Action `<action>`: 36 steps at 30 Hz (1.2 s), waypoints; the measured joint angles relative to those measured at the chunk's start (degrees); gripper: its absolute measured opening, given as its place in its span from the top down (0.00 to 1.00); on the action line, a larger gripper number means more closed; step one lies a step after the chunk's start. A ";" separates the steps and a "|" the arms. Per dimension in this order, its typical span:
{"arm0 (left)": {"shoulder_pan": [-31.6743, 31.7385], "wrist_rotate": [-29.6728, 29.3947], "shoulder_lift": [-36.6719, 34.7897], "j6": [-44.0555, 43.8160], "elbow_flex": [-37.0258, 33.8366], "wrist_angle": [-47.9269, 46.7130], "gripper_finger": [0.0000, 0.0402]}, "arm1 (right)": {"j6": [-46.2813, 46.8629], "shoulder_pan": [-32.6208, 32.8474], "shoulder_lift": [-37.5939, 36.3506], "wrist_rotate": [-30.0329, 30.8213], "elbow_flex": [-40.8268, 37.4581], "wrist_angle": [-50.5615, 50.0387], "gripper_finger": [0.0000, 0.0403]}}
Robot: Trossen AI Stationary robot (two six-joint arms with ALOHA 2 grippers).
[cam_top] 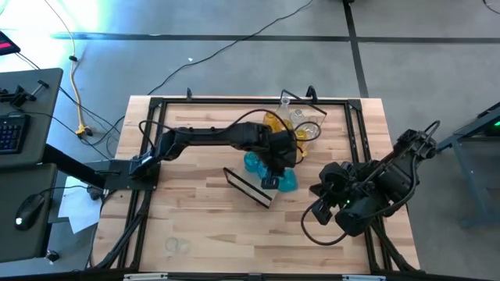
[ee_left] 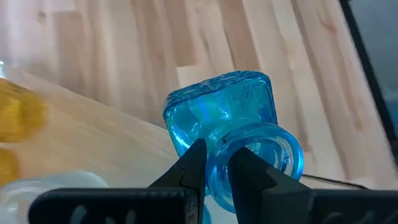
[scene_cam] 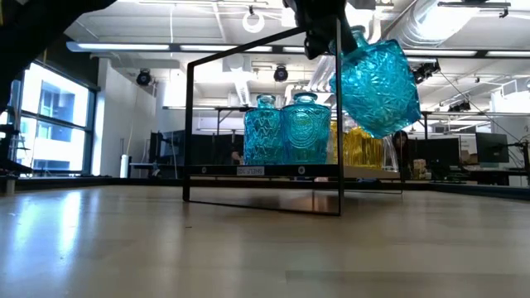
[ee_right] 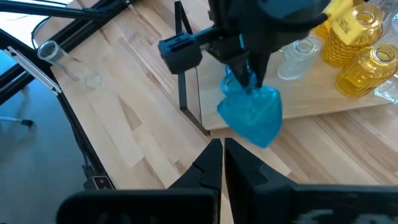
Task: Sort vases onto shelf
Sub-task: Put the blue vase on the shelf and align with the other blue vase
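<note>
My left gripper [ee_left: 222,167] is shut on a teal-blue vase [scene_cam: 377,81], lifted beside the shelf's near end [ee_right: 205,121]. The shelf [ee_right: 323,93] is a light-wood board with black wire end frames [scene_cam: 265,124]. Two more teal vases [scene_cam: 263,128] [scene_cam: 305,128] stand on it, with amber-yellow vases [ee_right: 364,68] and a clear one [ee_right: 295,59] farther along. My right gripper [ee_right: 222,163] waits shut and empty over the table's right part [cam_top: 319,190]. My left gripper holds the teal vase by the rim of its mouth [ee_left: 217,149], one finger [ee_left: 249,168] inside the opening and the other outside the neck. The fingers slant down from above. The vase hangs tilted below them, its base [ee_right: 252,130] clear of table and shelf.
A clear glass piece [ee_right: 46,51] lies near the table's near-left corner [cam_top: 176,246]. Black rails [cam_top: 144,203] run along the table's edges. Bare wood lies between the shelf and the table's near edge.
</note>
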 joint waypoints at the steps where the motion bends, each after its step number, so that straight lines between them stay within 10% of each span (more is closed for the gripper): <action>1: 0.00 0.68 0.30 0.00 0.00 -0.09 0.91 | 0.00 0.00 0.00 -0.02 -0.02 0.01 1.00; 12: 0.37 0.32 0.83 1.87 0.08 -1.08 0.91 | 3.04 1.02 0.07 -5.64 -1.52 0.10 1.00; 18: 0.46 0.41 0.76 3.14 0.20 -3.90 0.91 | 15.20 2.43 -1.23 -9.96 -15.93 -0.09 1.00; 25: 0.39 0.43 0.76 3.81 0.20 -5.46 0.91 | 37.89 6.82 -6.16 5.65 -30.61 5.11 1.00; 36: 0.39 0.37 0.76 4.87 0.20 -5.34 0.91 | 41.37 5.47 -11.18 12.78 -58.37 52.66 1.00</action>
